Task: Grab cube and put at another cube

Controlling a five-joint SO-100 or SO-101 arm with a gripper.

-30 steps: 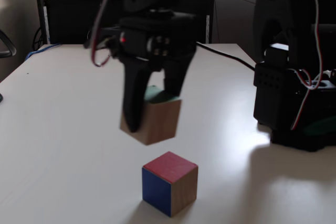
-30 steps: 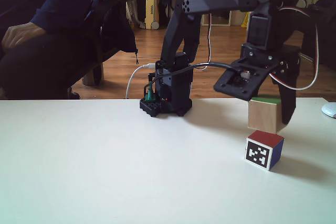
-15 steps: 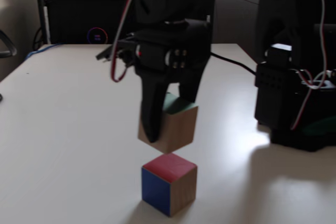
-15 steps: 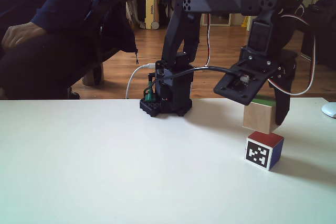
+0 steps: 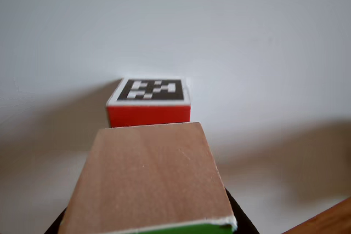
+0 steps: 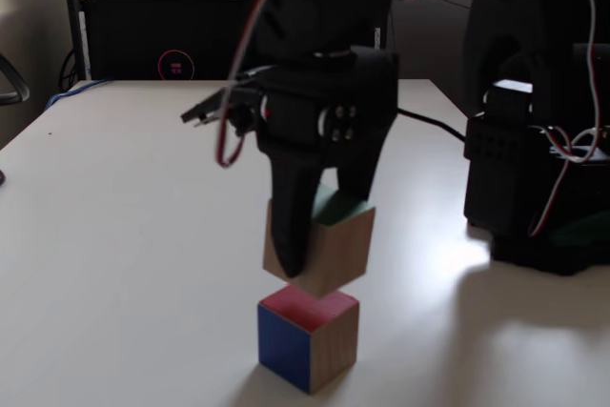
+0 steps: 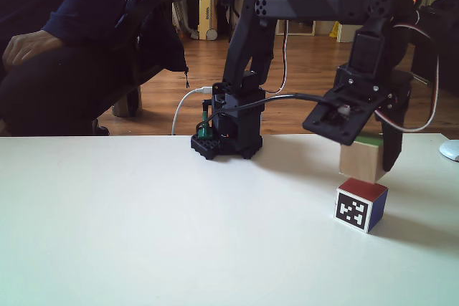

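**Wooden cube held just above the red cube**

I see the wooden cube [image 6: 329,243] clamped in the jaws of the gripper [image 6: 322,253], tilted, its green face [image 6: 335,206] turned up and back. Its lowest corner hangs right over the red top of the marker cube [image 6: 307,337]; I cannot tell whether they touch. In a fixed view from the side, the wooden cube [image 7: 362,160] sits directly above the marker cube [image 7: 361,204], whose black-and-white pattern faces the camera. The other view looks along the wooden face [image 5: 149,177] towards the marker cube [image 5: 148,102] on the white desk [image 5: 263,53]. The arm's base [image 7: 226,130] stands well behind. A seated person's hand [image 7: 27,48] rests beyond the desk [image 7: 143,227].
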